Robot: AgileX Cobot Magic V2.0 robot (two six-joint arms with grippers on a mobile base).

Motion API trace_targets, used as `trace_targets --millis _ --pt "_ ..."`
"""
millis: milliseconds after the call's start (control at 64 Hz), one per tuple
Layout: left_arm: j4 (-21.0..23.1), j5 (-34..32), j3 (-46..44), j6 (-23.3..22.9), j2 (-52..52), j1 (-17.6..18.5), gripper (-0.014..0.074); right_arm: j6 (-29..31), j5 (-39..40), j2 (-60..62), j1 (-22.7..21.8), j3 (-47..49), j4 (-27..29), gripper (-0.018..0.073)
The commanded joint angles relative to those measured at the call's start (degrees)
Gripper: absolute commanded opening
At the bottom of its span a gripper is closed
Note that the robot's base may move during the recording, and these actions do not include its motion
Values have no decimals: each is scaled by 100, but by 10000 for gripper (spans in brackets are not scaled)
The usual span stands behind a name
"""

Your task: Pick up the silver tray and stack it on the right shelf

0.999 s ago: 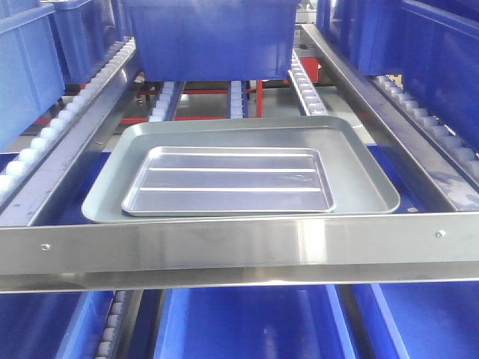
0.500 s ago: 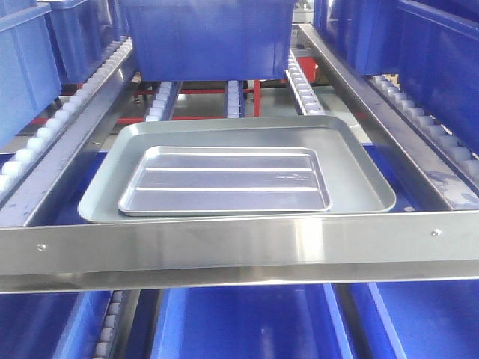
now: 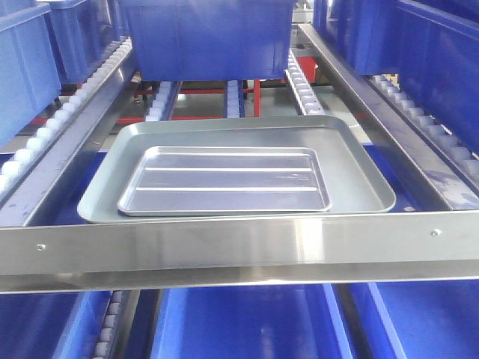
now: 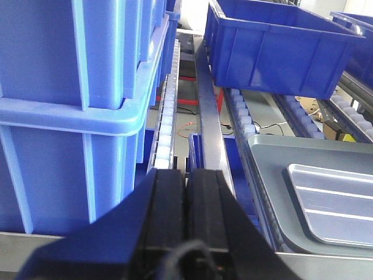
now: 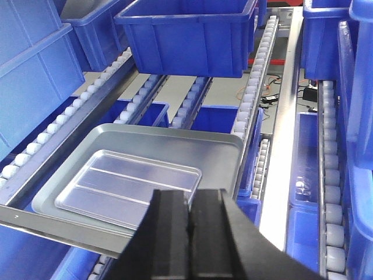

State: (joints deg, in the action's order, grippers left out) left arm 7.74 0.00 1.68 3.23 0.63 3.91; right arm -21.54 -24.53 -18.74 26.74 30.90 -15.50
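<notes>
The silver tray [image 3: 224, 179], shiny with two long ridges, lies inside a larger dull grey tray [image 3: 359, 172] on the right shelf, just behind its brushed-steel front bar [image 3: 239, 243]. It also shows in the left wrist view [image 4: 332, 201] and the right wrist view [image 5: 128, 184]. My left gripper [image 4: 187, 175] is shut and empty, left of the trays, in front of the shelf. My right gripper [image 5: 191, 201] is shut and empty, in front of the shelf. Neither gripper shows in the front view.
A big blue bin [image 3: 206, 37] stands on the rollers behind the trays. More blue bins [image 4: 64, 105] are stacked at the left and at the right [image 3: 441, 60]. Roller rails [image 5: 253, 87] flank the trays. Blue bins [image 3: 247, 321] sit on the level below.
The view shifted slightly between one second and half a second ago, so the trays sit a little further left in the frame. Nothing else has moved since.
</notes>
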Motion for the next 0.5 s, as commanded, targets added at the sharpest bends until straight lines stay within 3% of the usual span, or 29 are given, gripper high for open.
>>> trace_targets --millis 0,172,265,390,484 --pt "37 -496 106 -11 94 -7 -100 60 478 -52 -40 148 -302 49" --pt "37 -496 106 -11 94 -7 -100 65 500 -52 -61 148 -299 49" --pt "37 -496 106 -11 94 -7 -100 282 485 -52 -311 16 -299 49" --pt "37 -496 106 -11 94 -7 -100 690 664 9 -1125 -441 109 49" --pt "37 -496 106 -11 94 -7 -100 958 1327 332 -1845 -1087 375 49"
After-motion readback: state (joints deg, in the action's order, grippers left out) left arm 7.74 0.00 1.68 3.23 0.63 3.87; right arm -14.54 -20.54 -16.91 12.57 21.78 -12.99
